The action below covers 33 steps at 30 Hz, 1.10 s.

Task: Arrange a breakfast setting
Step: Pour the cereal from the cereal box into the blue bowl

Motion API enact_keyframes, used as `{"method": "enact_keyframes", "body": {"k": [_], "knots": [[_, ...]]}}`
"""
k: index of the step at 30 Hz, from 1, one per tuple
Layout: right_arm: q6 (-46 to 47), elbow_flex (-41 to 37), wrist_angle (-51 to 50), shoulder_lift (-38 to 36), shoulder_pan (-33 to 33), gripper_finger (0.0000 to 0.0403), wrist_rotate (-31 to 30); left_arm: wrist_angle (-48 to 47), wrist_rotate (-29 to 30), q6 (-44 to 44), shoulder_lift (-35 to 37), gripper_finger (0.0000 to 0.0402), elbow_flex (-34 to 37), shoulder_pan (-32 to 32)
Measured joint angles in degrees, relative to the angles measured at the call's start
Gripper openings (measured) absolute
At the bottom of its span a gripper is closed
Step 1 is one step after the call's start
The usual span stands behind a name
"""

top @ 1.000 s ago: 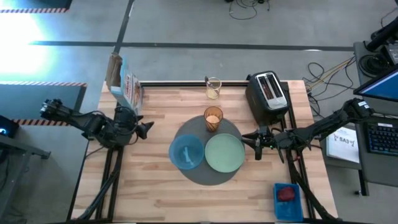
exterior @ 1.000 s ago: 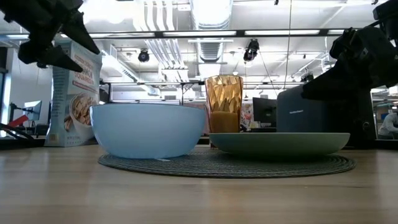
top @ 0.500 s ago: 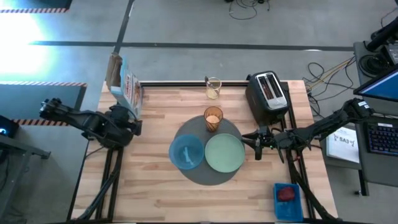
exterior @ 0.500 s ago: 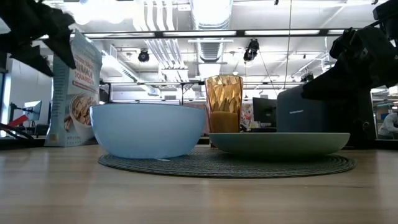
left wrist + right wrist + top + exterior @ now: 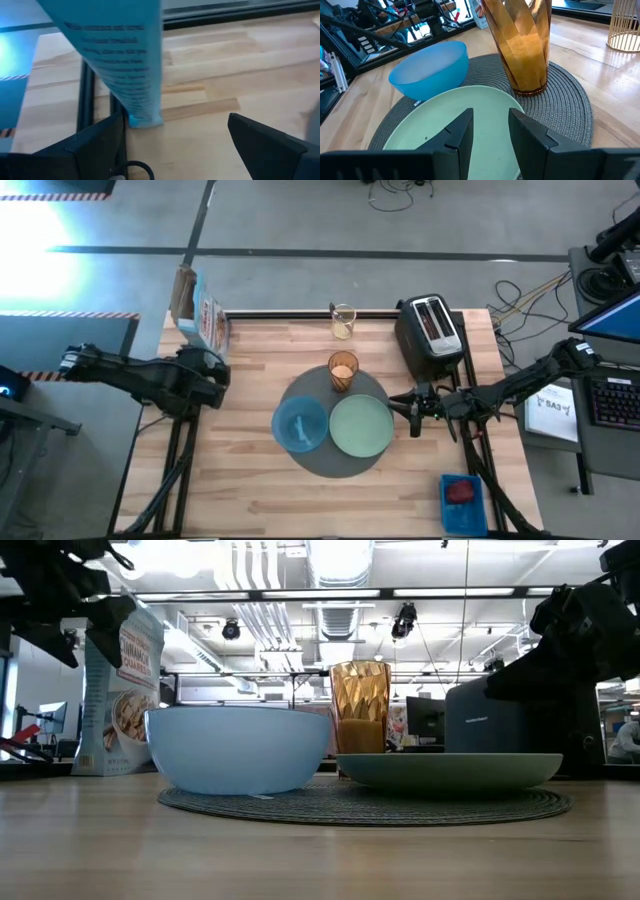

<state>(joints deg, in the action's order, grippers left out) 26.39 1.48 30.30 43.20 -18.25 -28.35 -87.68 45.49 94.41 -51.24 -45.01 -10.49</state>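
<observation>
The left claw (image 5: 213,372) hovers over the left part of the tabletop (image 5: 260,480), its 2 fingers (image 5: 270,145) spread wide apart with nothing between them. Directly ahead of it, close by, stands the blue cereal box (image 5: 200,315), upright on the tabletop's far left corner; in the left wrist view the box's lower edge (image 5: 142,117) sits just beyond the gap between the fingers.

Well to the right of the left claw lies the round dark-grey mat (image 5: 340,465) at the tabletop's middle. On it sit 3 things: the small blue bowl (image 5: 299,424) on the side nearest the left claw, the pale green plate (image 5: 361,426) just beside the bowl, and the glass of orange drink (image 5: 342,371) at the mat's far edge. A pale spoon (image 5: 301,429) lies inside the bowl.

The right claw (image 5: 413,412) hovers just right of the plate, pointing at it, its fingers (image 5: 457,132) slightly parted and holding nothing. Behind the right claw stands the black toaster (image 5: 432,332).
</observation>
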Motion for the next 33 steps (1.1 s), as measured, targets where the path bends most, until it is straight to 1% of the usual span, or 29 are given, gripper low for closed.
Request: {"method": "enact_keyframes", "body": {"k": [10,14,24,26,30,33], "knots": [[0.0,0.0,0.0,0.0,0.0,0.0114,0.0,0.0,0.0,0.0,-3.7,0.0345,0.0,7.9],[0.0,0.0,0.0,0.0,0.0,0.0114,0.0,0.2,-0.6,-1.4,-5.5,0.0345,0.0,11.0],[0.0,0.0,0.0,0.0,0.0,0.0114,0.0,1.6,-1.0,-2.6,-13.5,0.0345,0.2,18.8],[0.0,0.0,0.0,0.0,0.0,0.0114,0.0,2.4,-0.4,-2.6,-14.5,0.0345,0.2,19.8],[0.0,0.0,0.0,0.0,0.0,0.0114,0.0,4.4,4.2,-2.8,-15.5,0.0345,0.3,20.1],[0.0,0.0,0.0,0.0,0.0,0.0114,0.0,6.0,5.2,-2.4,-15.3,0.0345,1.1,20.3]]}}
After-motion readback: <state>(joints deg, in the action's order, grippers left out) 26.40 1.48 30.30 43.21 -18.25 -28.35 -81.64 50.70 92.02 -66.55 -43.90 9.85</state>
